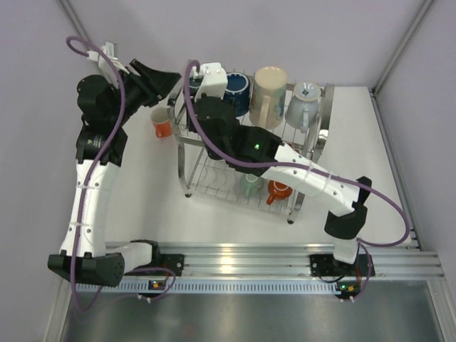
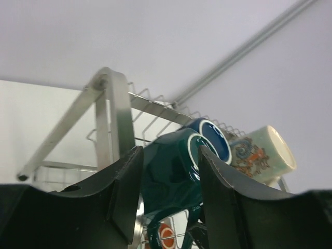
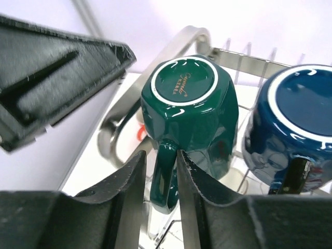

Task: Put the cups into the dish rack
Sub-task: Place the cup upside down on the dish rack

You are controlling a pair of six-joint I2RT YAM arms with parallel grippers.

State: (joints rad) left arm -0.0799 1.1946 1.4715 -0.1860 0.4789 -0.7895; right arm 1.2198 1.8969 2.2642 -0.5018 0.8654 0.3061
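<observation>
A dark teal mug [image 3: 187, 104] sits upside down at the left end of the dish rack's [image 1: 187, 171] top tier. My right gripper [image 3: 161, 155] is part open around its handle. The mug also shows in the left wrist view [image 2: 166, 166], just beyond my open left gripper [image 2: 168, 155]. In the top view that gripper [image 1: 171, 82] hovers beside the rack's far left corner. A navy cup [image 3: 295, 119], a cream printed mug [image 1: 269, 92] and a pale blue-grey cup [image 1: 305, 103] lie on the top tier. A mint cup [image 1: 249, 187] and an orange-red cup [image 1: 279, 191] sit on the lower tier.
An orange cup [image 1: 162, 125] stands on the white table left of the rack, under my left arm. The rack's corner post [image 2: 116, 114] rises close to my left fingers. My right arm [image 1: 285, 160] lies across the rack. Grey walls close in behind.
</observation>
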